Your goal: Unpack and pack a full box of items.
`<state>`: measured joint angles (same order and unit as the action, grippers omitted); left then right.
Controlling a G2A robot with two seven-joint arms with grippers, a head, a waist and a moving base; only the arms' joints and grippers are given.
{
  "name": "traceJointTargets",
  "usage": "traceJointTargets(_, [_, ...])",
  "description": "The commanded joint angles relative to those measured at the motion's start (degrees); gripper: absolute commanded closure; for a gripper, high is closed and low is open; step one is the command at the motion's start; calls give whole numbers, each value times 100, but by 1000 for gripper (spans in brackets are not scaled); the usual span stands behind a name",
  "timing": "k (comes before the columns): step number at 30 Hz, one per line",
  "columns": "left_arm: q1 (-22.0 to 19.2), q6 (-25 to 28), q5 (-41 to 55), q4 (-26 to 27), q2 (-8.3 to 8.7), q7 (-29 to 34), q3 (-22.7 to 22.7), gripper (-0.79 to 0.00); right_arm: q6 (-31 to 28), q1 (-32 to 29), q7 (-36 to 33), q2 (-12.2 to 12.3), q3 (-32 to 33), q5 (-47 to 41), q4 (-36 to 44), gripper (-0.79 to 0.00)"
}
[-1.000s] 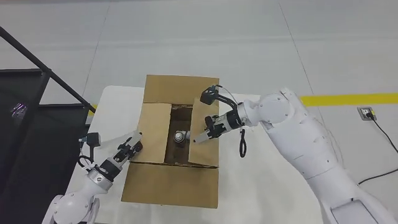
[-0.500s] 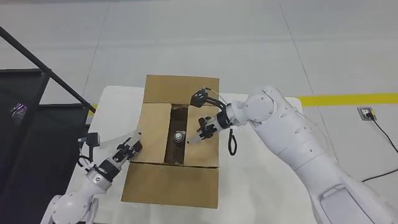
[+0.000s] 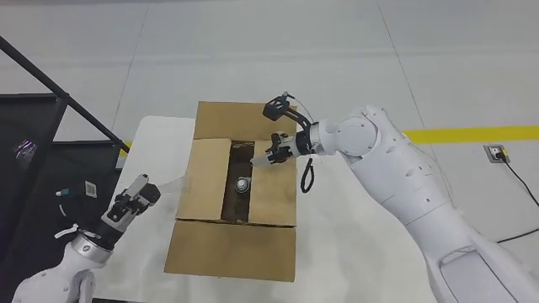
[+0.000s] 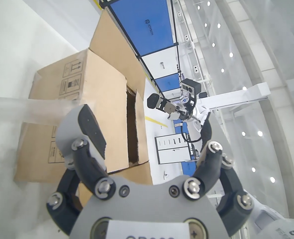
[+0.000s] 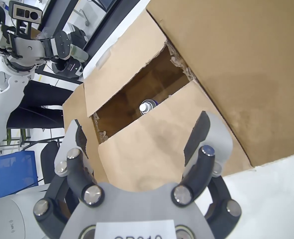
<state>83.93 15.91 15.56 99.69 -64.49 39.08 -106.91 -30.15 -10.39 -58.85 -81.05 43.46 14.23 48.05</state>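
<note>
A brown cardboard box [image 3: 236, 219] stands on the white table [image 3: 160, 139]. Its two inner flaps lie partly folded in, with a narrow gap between them. Through the gap I see a can with a white cap [image 3: 242, 185] [image 5: 145, 107] standing inside. My right gripper [image 3: 274, 153] [image 5: 139, 135] is open and hovers just over the far end of the right inner flap [image 5: 157, 135], holding nothing. My left gripper [image 3: 156, 190] [image 4: 149, 130] is open and empty. It sits off the box's left side [image 4: 69, 88], pointing at it from a short distance.
The box's far outer flap [image 3: 246, 120] and near outer flap [image 3: 232, 252] are folded outward. A black frame [image 3: 34, 147] stands to the left of the table. Bare tabletop lies left and right of the box.
My left gripper has pulled back from the left inner flap, away from the box. My right gripper has shifted along the right flap toward the box's far end.
</note>
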Motion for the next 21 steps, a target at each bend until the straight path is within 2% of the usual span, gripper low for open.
traceJointTargets(1, [115, -34, 334, -91, 46, 573, -279, -785, -6, 2, -7, -3, -5, -6, -9, -785])
traceJointTargets(3, [219, 47, 481, -209, 115, 1405, -532, -785, -6, 2, -7, -3, -5, -6, -9, -785])
traceJointTargets(7, [318, -77, 727, -585, 222, 2551, -830, -785, 71, -63, 115, -1, 2, 17, 19, -785])
traceJointTargets(10, [308, -188, 704, -801, 294, 3252, -838, -785, 216, -153, 598, 33, 237, -207, -79, -785])
traceJointTargets(12, [257, -156, 651, -936, 337, 3714, -759, -785, 659, -185, 1377, 74, 448, -66, -252, -785])
traceJointTargets(14, [157, -122, 549, -1118, 376, 4019, -666, -785, 1013, -302, 2049, 86, 553, 69, -198, -785])
traceJointTargets(18, [-64, -141, 397, -1434, 445, 4544, -414, -785, 1433, -382, 2559, 135, 760, 179, -363, -785])
traceJointTargets(21, [-217, -135, 346, -1612, 474, 4651, -235, -785, 1638, -352, 2719, 130, 849, 140, -622, -785])
